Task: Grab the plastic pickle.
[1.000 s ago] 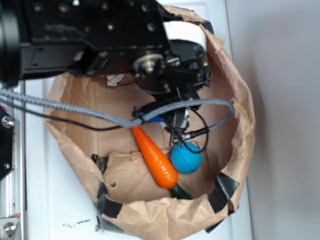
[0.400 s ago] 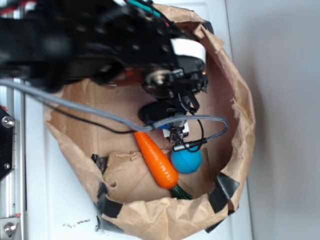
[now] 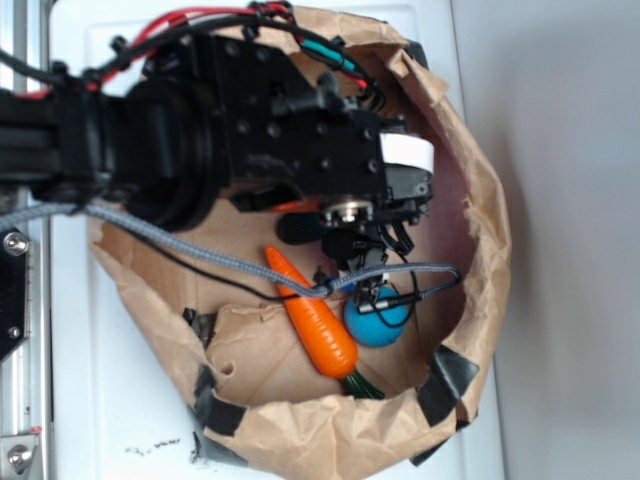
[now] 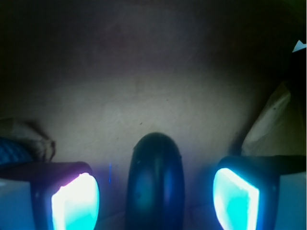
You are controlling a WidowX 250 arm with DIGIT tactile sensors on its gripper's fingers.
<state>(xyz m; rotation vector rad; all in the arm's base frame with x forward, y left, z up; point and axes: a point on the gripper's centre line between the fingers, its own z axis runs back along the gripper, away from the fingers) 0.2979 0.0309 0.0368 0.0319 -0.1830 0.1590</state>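
Item: plastic pickle [image 4: 155, 184], dark, smooth, capsule-shaped, with a rounded end. Location: on the brown paper floor of the paper-lined basket [image 3: 480, 200], which is set on the white worktop [image 3: 110, 400]. In the wrist view the pickle is seen centred between the two lit fingers [image 4: 76, 201] of the claw [image 4: 156, 201], with a gap left on either side; nothing is touched by either finger. State of claw: spread wide, nothing held. Long axis of the pickle: run straight away from the camera, parallel to the fingers, so that its narrow width is presented across the opening. In the exterior view the pickle [image 3: 300, 228] is mostly hidden beneath the black arm, with only a dark rounded end shown at the left of the claw [image 3: 365, 272]. Neighbouring items: orange carrot [image 3: 312, 318], laid diagonally just near of the claw; blue ball [image 3: 377, 318], beside the carrot's thick end and glimpsed at the left edge of the wrist view. Judgement: the pickle is taken to be already aligned for closing, though whether the fingers are low enough cannot be told.
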